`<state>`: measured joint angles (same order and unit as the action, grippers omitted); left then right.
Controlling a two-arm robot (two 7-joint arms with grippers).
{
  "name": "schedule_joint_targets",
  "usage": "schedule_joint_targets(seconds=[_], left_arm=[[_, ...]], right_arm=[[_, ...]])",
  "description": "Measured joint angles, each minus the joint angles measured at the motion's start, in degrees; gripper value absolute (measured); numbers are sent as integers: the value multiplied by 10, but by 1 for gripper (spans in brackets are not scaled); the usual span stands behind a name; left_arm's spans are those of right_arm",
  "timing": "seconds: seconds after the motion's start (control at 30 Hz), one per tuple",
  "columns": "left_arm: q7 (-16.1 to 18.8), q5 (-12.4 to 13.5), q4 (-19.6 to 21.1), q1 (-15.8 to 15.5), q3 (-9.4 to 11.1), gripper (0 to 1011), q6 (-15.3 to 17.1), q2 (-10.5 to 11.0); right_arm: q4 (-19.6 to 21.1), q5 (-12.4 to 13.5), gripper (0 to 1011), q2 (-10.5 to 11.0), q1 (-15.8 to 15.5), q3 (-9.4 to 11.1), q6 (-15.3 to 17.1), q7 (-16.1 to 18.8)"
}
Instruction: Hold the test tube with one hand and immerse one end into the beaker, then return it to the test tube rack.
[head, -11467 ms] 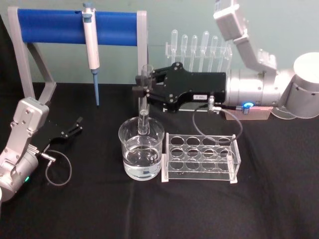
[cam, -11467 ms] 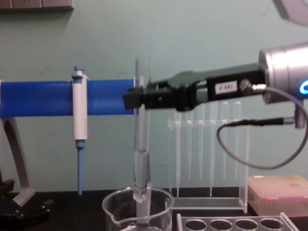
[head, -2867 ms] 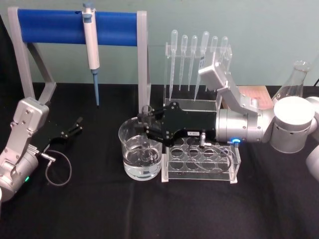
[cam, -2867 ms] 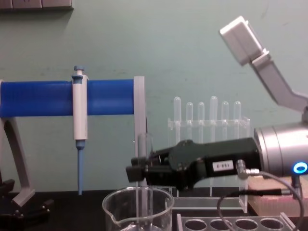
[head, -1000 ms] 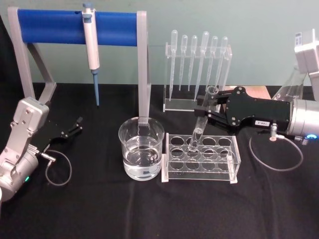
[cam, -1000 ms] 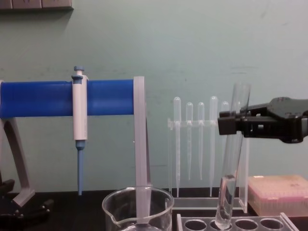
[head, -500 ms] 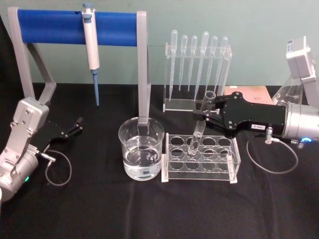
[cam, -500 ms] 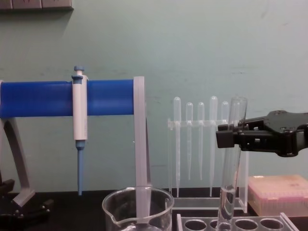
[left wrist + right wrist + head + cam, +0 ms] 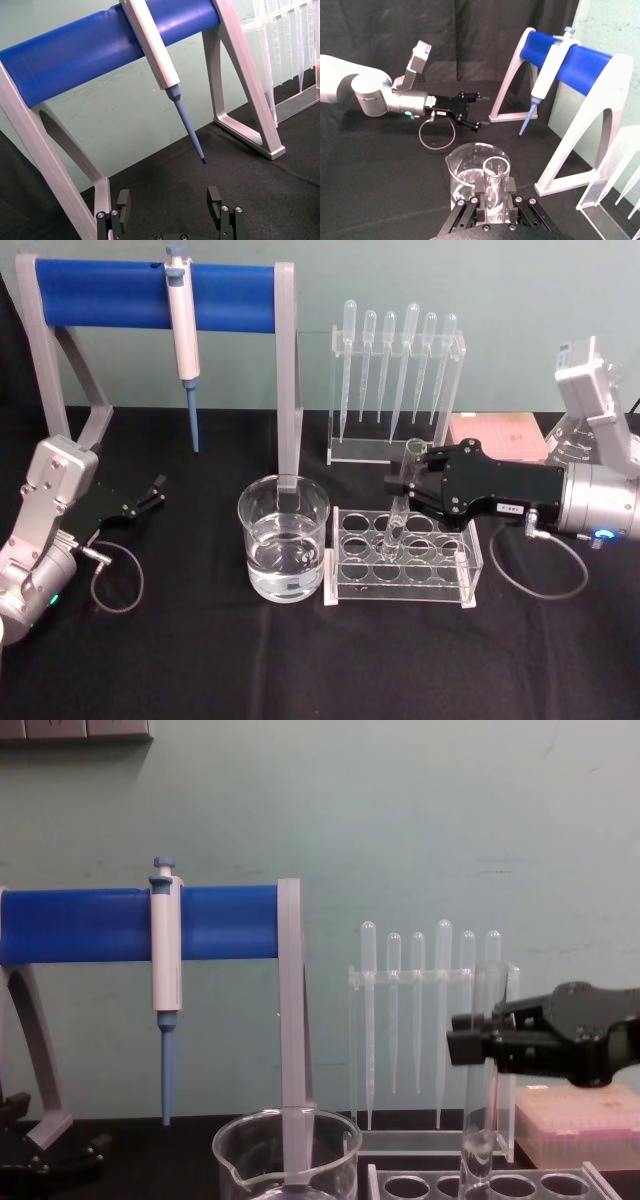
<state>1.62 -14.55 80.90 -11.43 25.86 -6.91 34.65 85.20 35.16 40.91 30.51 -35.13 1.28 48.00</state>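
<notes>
Test tube (image 9: 400, 502) is standing nearly upright with its rounded bottom down in one of the back-row holes of the clear acrylic rack (image 9: 404, 557), middle-right of the head view. The right hand (image 9: 398, 483) comes in from the right edge and is clamped on the tube just under its rim. From the chest view you can see the tube (image 9: 482, 1075) rising out of the rack at the lower right with the black fingers (image 9: 470, 1045) pinching it about a third of the way down.

Beaker (image 9: 283, 538) sits just left of the rack on the black tabletop (image 9: 300, 660), partly filled with clear liquid, not touching the tube. In the right wrist view the tube's open rim (image 9: 496, 172) is right in front of the beaker (image 9: 472, 172).

There's a small white label (image 9: 514, 507) on the right hand, but I can't read the print.

Left hand (image 9: 155, 490) is parked on the tabletop at the far left, fingers apart, holding nothing. Behind it a white-and-blue micropipette (image 9: 183, 335) hangs off the blue bar of the stand (image 9: 110, 292), and a row of plastic pipettes (image 9: 397, 360) stands in a holder at the back.
</notes>
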Motion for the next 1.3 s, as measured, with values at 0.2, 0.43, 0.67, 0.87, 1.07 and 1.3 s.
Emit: schedule_joint_targets(seconds=[0.2,0.43,0.67,0.87,1.07,1.3], left_arm=[[0,0,0,0,0,1000,0,0],[0,0,0,0,0,1000,0,0],[0,0,0,0,0,1000,0,0],[0,0,0,0,0,1000,0,0],[0,0,0,0,0,1000,0,0],[0,0,0,0,0,1000,0,0]], right_arm=[[-9,-10,239,-8,-9,-3,-8,0],[-18,-24,239,-17,-18,-4,-22,-3],[-24,-37,239,-23,-25,-2,-30,-9],[-28,-42,238,-28,-30,3,-35,-11],[-30,-45,238,-31,-34,7,-36,-11],[-31,-45,239,-32,-35,8,-36,-11]])
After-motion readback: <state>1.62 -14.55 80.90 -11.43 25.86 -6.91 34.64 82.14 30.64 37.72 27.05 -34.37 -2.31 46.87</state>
